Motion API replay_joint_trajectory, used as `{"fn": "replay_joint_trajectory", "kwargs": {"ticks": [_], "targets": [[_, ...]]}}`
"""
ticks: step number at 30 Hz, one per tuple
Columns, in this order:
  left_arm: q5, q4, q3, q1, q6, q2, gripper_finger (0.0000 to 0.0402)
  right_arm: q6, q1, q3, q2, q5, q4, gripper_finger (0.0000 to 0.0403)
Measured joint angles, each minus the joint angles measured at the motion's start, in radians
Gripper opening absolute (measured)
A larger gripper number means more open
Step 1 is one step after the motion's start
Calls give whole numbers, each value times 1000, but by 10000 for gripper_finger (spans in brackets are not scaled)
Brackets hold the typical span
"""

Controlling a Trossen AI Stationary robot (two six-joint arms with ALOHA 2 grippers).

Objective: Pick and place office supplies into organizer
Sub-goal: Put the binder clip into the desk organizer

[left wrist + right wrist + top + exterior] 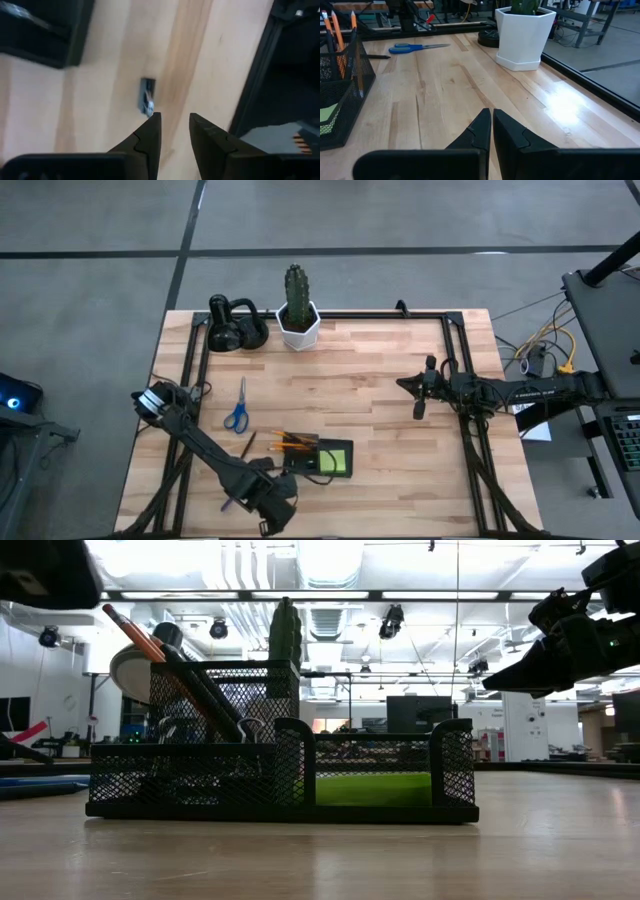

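Desk stock, as I find it.

Organizer (322, 458): black mesh, at the near middle of the desk (380, 390). Already filed in it: orange pencils (292, 442) and a dark pen standing slanted in the tall compartment, and the lime-green sticky-note pad (336, 460) lying in the low one.

Still loose: blue-handled scissors (237, 409), well apart from the organizer toward the far left; a dark pen (247, 445) lying just beside the organizer's left end; one small dark clip (146, 95) on the bare wood.

My left tool (174, 125): low over the near edge, just left of the organizer, jaws partly apart and empty, the clip just ahead of its tips (likely my next item).

My right tool (491, 125): raised over the right side, jaws pressed together, empty, waiting.

Judgement: roughly half filed; scissors, pen and clip remain.
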Motion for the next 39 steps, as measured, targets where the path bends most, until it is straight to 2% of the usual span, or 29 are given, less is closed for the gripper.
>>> {"fn": "replay_joint_trajectory", "kwargs": {"ticks": [5, 22, 30, 39], "targets": [[-50, -13, 0, 1, 22, 0, 84, 0, 0, 0, 0, 0, 0, 8], [-50, -16, -39, 4, 9, 0, 84, -1, 0, 0, 0, 0, -9, 8], [-53, 72, -46, 5, 9, 8, 84, -4, 0, 0, 0, 0, -24, 8], [-55, 44, -50, 5, 9, 12, 84, -4, 0, 0, 0, 0, -24, 8]]}}
